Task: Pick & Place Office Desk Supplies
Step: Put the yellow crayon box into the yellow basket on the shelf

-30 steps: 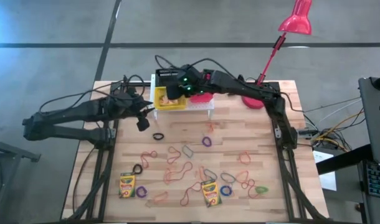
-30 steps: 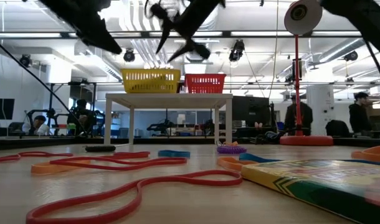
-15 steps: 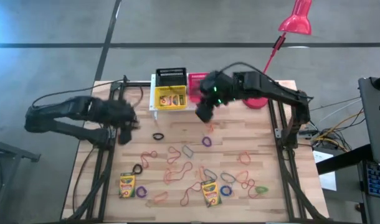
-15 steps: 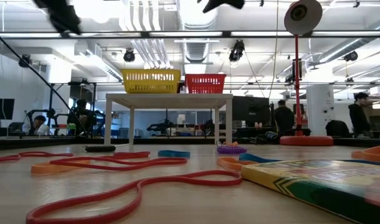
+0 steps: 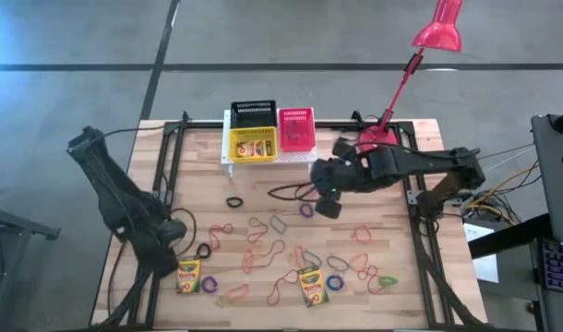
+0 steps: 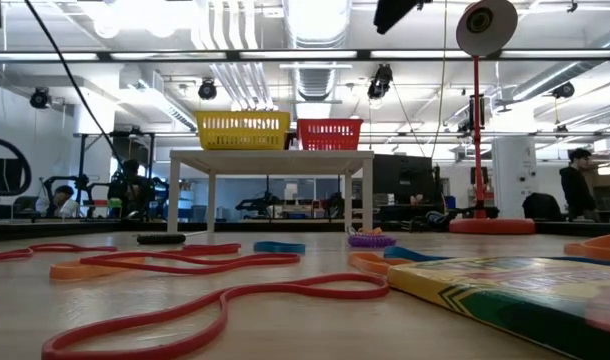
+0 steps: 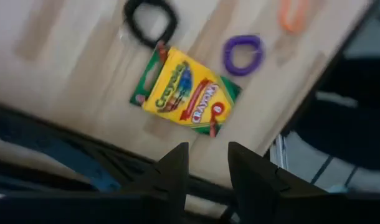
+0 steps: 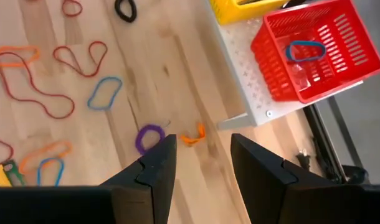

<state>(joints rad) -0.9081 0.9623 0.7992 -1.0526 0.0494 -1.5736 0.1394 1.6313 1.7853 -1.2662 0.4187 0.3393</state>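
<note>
Left gripper [image 5: 173, 232] is hovering with fingers parted and empty over the table's near-left corner, just beside a crayon box [image 5: 188, 274] lying flat, long axis running front-to-back. Right gripper [image 5: 324, 205], fingers likewise spread and empty, is hanging mid-table above a purple rubber band [image 5: 306, 210] near the white stand [image 8: 245, 74].

In the low view, the crayon box [image 6: 515, 290] nearest the camera runs off the picture's right and bottom edges, its print blurred. The yellow basket [image 6: 243, 129] and red basket [image 6: 330, 133] on the white stand [image 6: 271, 158] hide their contents behind mesh walls in that view. The black basket behind the yellow one is hidden there too.
</note>
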